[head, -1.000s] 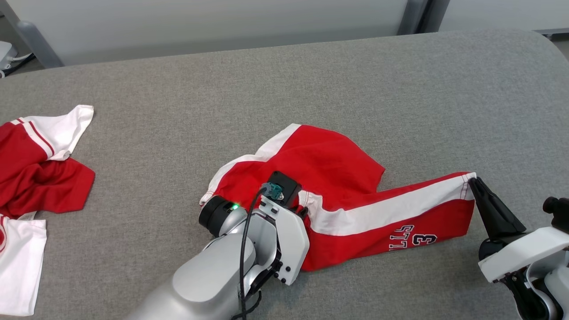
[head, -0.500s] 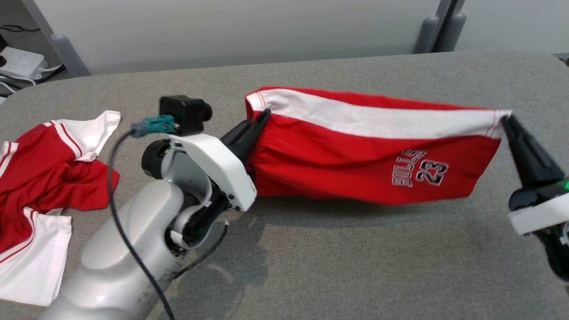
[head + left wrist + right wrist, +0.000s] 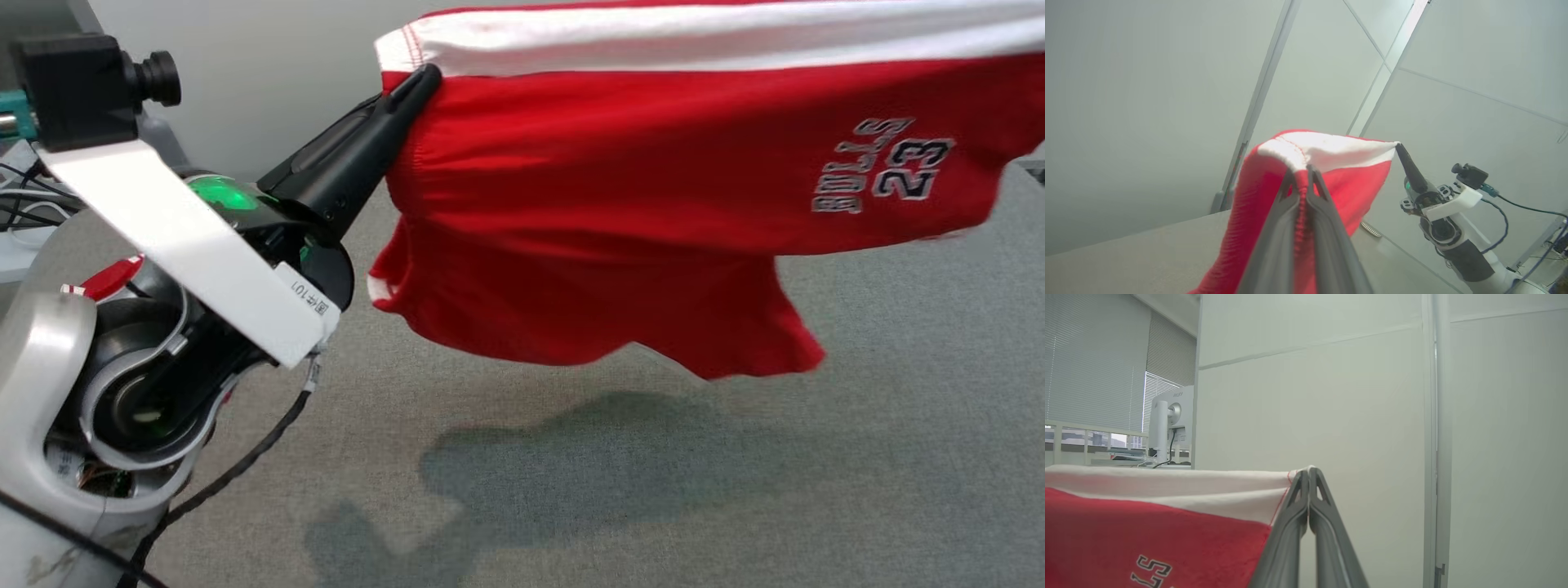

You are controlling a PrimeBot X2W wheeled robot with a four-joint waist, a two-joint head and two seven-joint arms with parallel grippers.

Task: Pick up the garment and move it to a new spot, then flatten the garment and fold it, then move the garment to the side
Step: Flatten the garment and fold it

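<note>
Where the robot's pale left arm sits nearest, at the left of the head view, its left claw (image 3: 423,78) is pressed together on one top corner of the red cotton basketball shorts with a white side stripe and a "BULLS 23" print (image 3: 620,204), pinching the gathered cloth. The shorts hang in the air, stretched sideways, with their lower hem dangling clear above the grey fabric-covered bench (image 3: 735,490), where they cast a shadow. At the farther top corner, the right claw (image 3: 1309,472) is likewise closed, nipping the white striped edge. Beyond stands a pale panelled wall (image 3: 1331,396). By the look of it, the pick-up is done and the shorts are mid-carry. Laying down, flattening, folding and moving aside all remain.
</note>
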